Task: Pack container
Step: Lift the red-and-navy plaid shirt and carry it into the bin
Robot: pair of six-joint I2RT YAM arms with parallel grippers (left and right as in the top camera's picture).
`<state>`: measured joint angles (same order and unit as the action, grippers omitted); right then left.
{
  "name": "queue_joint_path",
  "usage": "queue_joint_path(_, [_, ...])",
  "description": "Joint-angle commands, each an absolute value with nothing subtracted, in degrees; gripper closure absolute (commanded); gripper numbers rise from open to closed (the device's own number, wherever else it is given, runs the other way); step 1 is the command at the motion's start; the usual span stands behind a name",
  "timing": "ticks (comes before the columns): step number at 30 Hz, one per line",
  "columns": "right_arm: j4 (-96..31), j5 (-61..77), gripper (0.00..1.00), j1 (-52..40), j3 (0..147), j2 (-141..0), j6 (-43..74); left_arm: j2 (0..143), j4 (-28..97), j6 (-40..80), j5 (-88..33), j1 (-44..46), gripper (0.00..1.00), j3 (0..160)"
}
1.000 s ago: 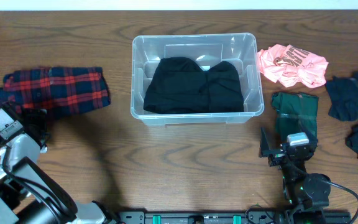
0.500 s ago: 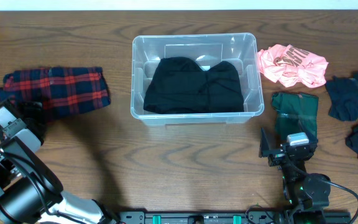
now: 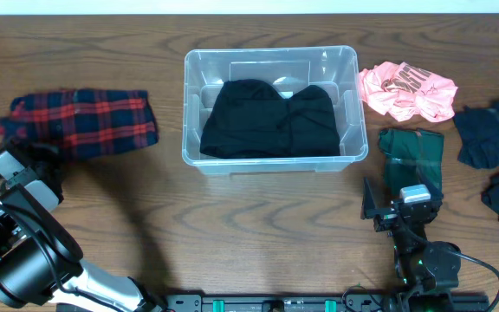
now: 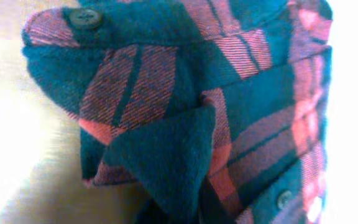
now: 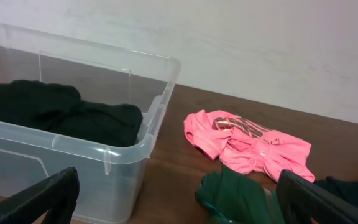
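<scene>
1. Container. The clear plastic container (image 3: 191,113) stands upright on the wooden table (image 3: 258,225), at the centre and toward the far edge. A black garment (image 3: 267,121) lies inside it and covers most of the floor. The garment sits below the rim.

2. Left arm. The left gripper (image 3: 48,165) is at the left of the table, at the near-left edge of a red and dark plaid shirt (image 3: 81,123). The shirt lies folded on the table, well apart from the container's left wall. In the left wrist view the plaid cloth fills the picture at very close range. A folded corner and a dark button (image 4: 84,17) are visible. The claw is shut and grips the cloth.

3. Right arm. The right gripper (image 5: 176,180) is near the near-right of the table, with its fingers spread wide apart and nothing between them. It faces the far side of the table, past the container's right wall.

4. Loose items. A pink garment (image 3: 405,91) lies crumpled just beside the container's far-right corner. A dark green garment (image 3: 412,156) lies nearer, between the pink garment and the right arm. Dark blue garments (image 3: 492,130) lie at the right edge of the table.
</scene>
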<state>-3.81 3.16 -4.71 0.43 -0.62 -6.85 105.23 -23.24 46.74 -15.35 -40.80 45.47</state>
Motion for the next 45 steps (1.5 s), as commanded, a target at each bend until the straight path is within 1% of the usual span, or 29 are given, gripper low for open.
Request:
queue_joint_path(1, [-4.05, 3.22, 0.01, -3.68, 0.32, -0.27, -6.04, 102.59, -25.63, 46.92, -26.61, -40.75, 0.94, 45.28])
queue_joint_path(7, [-4.05, 3.22, 0.01, -3.68, 0.32, -0.27, -6.04, 93.73, -29.67, 51.46, -37.52, -40.71, 0.94, 45.78])
queue_joint_path(11, [-4.05, 3.22, 0.01, -3.68, 0.32, -0.27, -6.04, 85.78, -32.62, 54.54, -42.15, -40.1, 0.94, 45.78])
queue_joint_path(17, [-4.05, 3.22, 0.01, -3.68, 0.32, -0.27, -6.04, 73.06, -32.69, 57.71, -42.85, -36.14, 0.95, 45.78])
queue_joint_path(23, [-4.05, 3.22, 0.01, -3.68, 0.32, -0.3, -6.04, 62.78, -32.67, 60.42, -39.62, -27.31, 0.94, 45.78])
queue_joint_path(28, [-4.05, 3.22, 0.01, -3.68, 0.32, -0.3, -6.04, 58.11, -32.62, 61.65, -31.2, -17.12, 0.94, 45.78])
queue_joint_path(33, [-4.05, 3.22, 0.01, -3.68, 0.32, -0.27, -6.04, 57.74, -32.23, 61.6, -17.47, -3.95, 0.94, 45.78])
queue_joint_path(38, [-4.05, 3.22, 0.01, -3.68, 0.32, -0.27, -6.04, 60.97, -31.99, 61.12, 0.32, 10.63, 0.94, 45.78])
queue_joint_path(41, [-4.05, 3.22, 0.01, -3.68, 0.32, -0.27, -6.04, 64.16, -32.53, 61.14, 11.2, 17.58, 0.94, 45.78])
queue_joint_path(43, [-4.05, 3.22, 0.01, -3.68, 0.32, -0.27, -6.04, 66.74, -34.46, 61.19, 16.05, 21.02, 0.94, 45.78])
queue_joint_path(45, [-4.05, 3.22, 0.01, -3.68, 0.32, -0.27, -6.04, 70.0, -37.95, 61.21, 18.22, 23.68, 0.94, 46.09])
